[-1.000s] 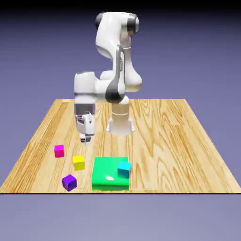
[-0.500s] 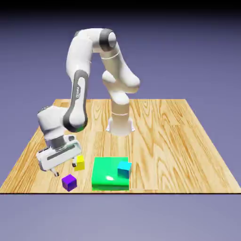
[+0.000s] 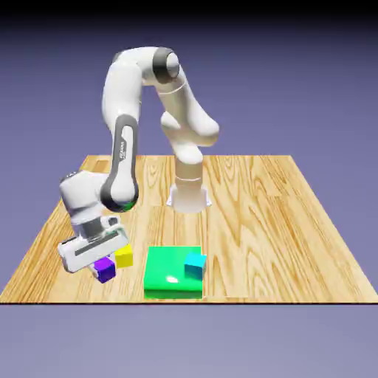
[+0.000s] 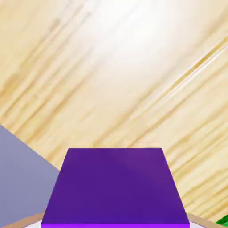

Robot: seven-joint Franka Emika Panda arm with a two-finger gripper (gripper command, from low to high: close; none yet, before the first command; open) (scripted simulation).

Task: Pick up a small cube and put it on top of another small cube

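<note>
The small purple cube (image 3: 105, 270) sits between the fingers of my gripper (image 3: 102, 263), which is shut on it, just above the wood near the table's front left. In the hand view the purple cube (image 4: 116, 187) fills the bottom middle and hides both fingertips. The small cyan cube (image 3: 195, 263) rests at the right edge of the flat green block (image 3: 170, 275), well off to the exterior view's right of my hand.
A yellow cube (image 3: 125, 256) stands right beside the held cube, between it and the green block. The table's front edge (image 3: 74, 301) runs just below my hand. A sliver of the green block (image 4: 223, 220) shows in the hand view. The magenta cube is hidden.
The arm swung from the table's middle down to the front left. The gripper closed on the purple cube, which now sits higher and closer to the yellow cube than half a second ago.
</note>
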